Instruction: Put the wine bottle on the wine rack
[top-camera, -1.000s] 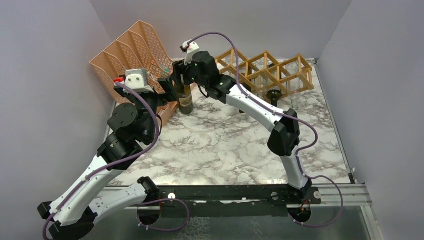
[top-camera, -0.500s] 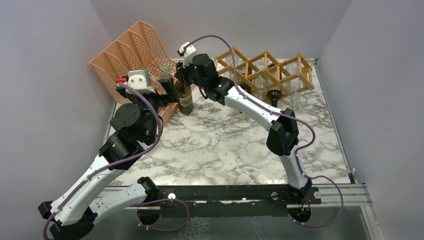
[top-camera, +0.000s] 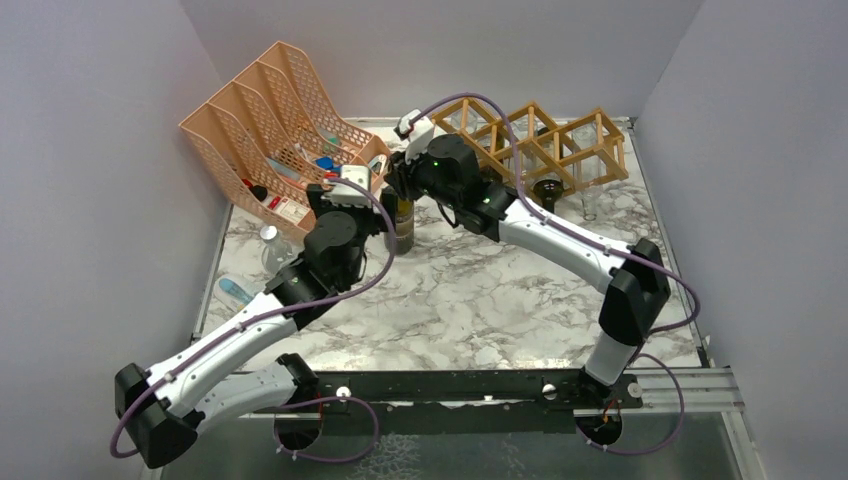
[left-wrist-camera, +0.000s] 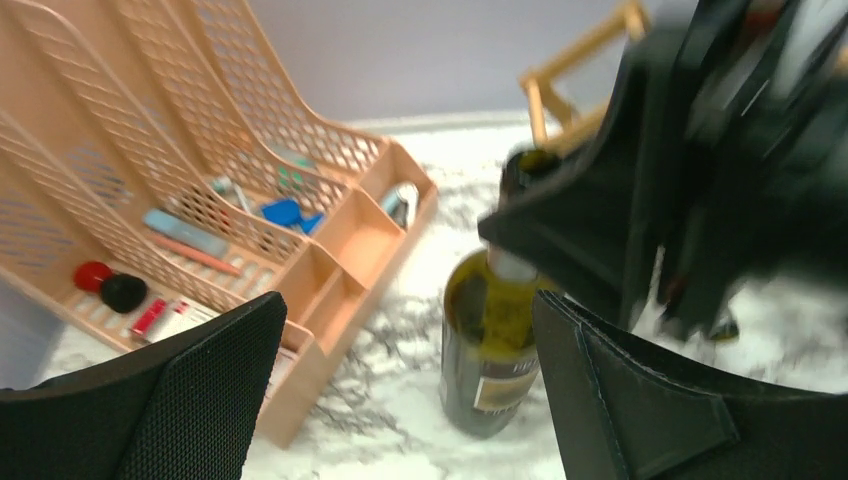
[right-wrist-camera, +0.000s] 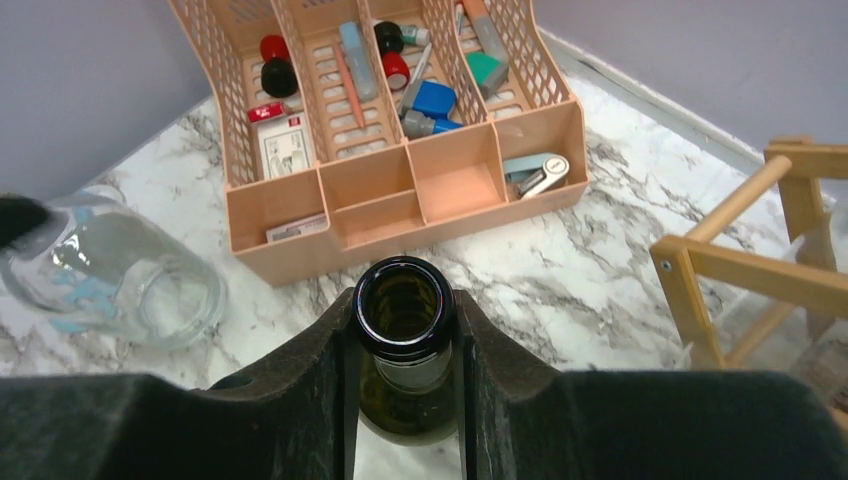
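Observation:
The wine bottle (top-camera: 404, 230) is dark green with a brown label and an open mouth. It stands upright on the marble, a little in front of the organizer's near corner. My right gripper (top-camera: 402, 190) reaches it from the right and is shut on its neck just under the lip. In the right wrist view the mouth of the wine bottle (right-wrist-camera: 405, 303) sits between the two black fingers of the right gripper (right-wrist-camera: 405, 318). My left gripper (left-wrist-camera: 408, 312) is open, its fingers wide apart and short of the wine bottle (left-wrist-camera: 487, 352) without touching it. The wooden wine rack (top-camera: 545, 140) stands at the back right.
A peach mesh file organizer (top-camera: 275, 125) with small items fills the back left. A clear glass jar (right-wrist-camera: 110, 270) lies left of the bottle. A dark round object (top-camera: 547, 189) and a clear glass (top-camera: 590, 205) stand in front of the rack. Grey walls close in three sides.
My right gripper has shut on the bottle's neck and moved it right and nearer, away from the organizer. My left arm has swung right after it, still open.

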